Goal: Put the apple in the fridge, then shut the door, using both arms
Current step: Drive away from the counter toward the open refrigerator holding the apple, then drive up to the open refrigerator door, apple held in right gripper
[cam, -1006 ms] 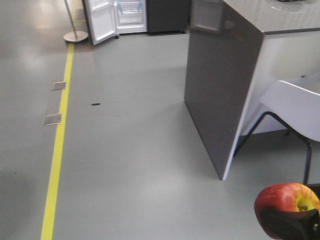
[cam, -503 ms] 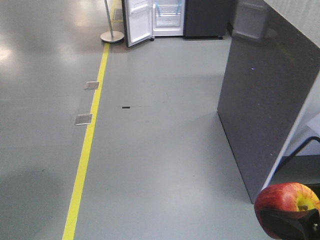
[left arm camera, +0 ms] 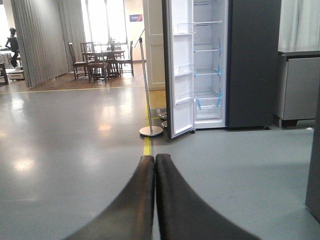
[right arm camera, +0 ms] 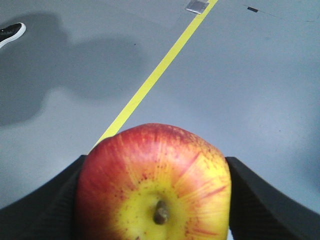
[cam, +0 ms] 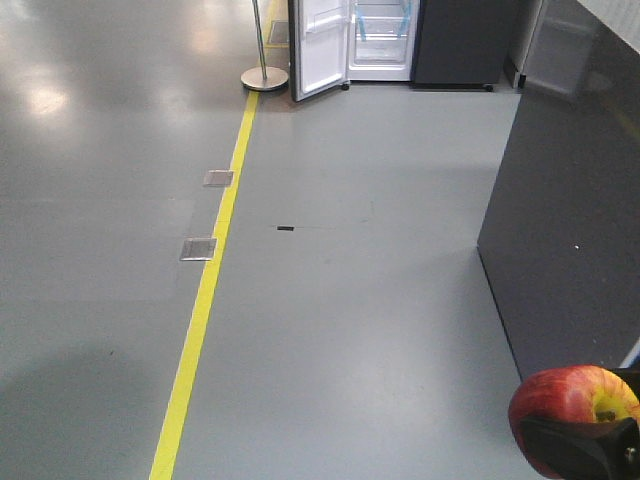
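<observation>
Two grippers: both sit low in the frames, a carrying pose as I read it.
Right gripper: clamped on the apple from both sides, lower right of the front view, so it rides securely.
Left gripper: fingers pressed together, holding nothing, free for the door.
Fridge: top centre, well apart from me, door swung wide. I judge the approach unfinished.

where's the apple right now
Front view, bottom right corner: the apple is clamped in the right tool, above the floor beside the dark counter panel, far from the open fridge.
</observation>
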Tool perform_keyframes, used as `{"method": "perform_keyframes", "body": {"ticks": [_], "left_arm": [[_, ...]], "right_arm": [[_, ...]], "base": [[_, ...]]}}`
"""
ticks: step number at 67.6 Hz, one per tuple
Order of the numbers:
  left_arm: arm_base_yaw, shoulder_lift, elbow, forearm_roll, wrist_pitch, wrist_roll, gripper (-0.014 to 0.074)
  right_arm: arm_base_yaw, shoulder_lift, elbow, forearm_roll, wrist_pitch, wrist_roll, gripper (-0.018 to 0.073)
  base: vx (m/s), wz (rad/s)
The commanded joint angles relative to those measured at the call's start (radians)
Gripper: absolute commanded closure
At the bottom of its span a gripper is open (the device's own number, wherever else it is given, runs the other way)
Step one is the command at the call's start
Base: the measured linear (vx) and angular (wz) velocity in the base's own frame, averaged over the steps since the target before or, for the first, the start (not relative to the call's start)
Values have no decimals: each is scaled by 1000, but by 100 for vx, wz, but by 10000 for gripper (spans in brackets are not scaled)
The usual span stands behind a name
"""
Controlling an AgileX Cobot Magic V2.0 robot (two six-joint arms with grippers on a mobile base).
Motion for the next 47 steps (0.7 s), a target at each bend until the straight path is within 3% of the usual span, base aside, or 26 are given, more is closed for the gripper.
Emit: {"method": "perform_keyframes", "body": {"ticks": [1,47], "left_arm": [[-2,-14,-18,-11,-76,-4,603],[-2,-14,-18,-11,-76,-4,603]], "right_arm": [[-1,-2,-28,-1,-64,-13,336],[-1,-2,-28,-1,-66,-13,336]], "base": [[23,10],[29,0]]}}
